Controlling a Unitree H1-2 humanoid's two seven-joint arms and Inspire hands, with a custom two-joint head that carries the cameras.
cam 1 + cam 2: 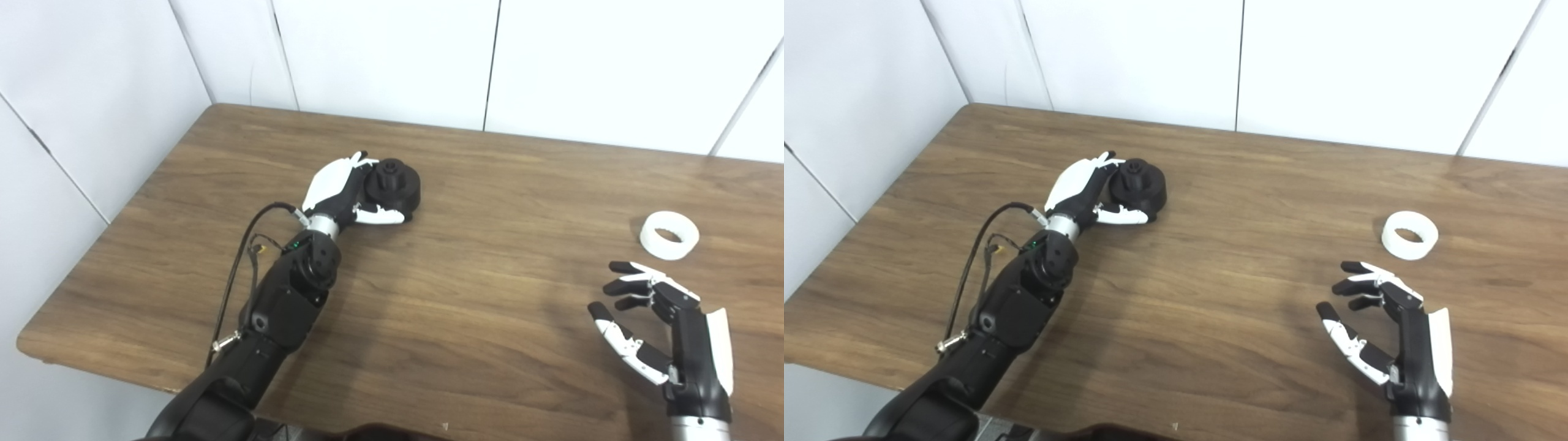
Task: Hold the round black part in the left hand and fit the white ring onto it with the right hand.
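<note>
The left hand (343, 193) lies on the wooden worktop (465, 294) in the left half of the scene, open around the round black part (395, 187). Its thumb runs along the near side of the part and its fingers curl behind the far left side, but it is not grasping the part, which appears to rest on the worktop. The part has a small knurled knob standing up from its top.

The white ring (669, 234) lies flat on the worktop far to the right, well apart from the black part. The right hand (1387, 324) hovers near it, on the near side, released: fingers spread and curved, thumb apart, nothing between them. Hand and ring do not touch.

The two views differ little. The right eye view shows more of the bare worktop right of the ring and sets the left arm further left. The left eye view shows the worktop's rounded near left corner, which the right eye view cuts off.

The left fingers behind the black part are mostly hidden, so how far they wrap cannot be told. Both arms are cut off by the bottom edge. A black cable (236, 269) loops beside the left forearm.
</note>
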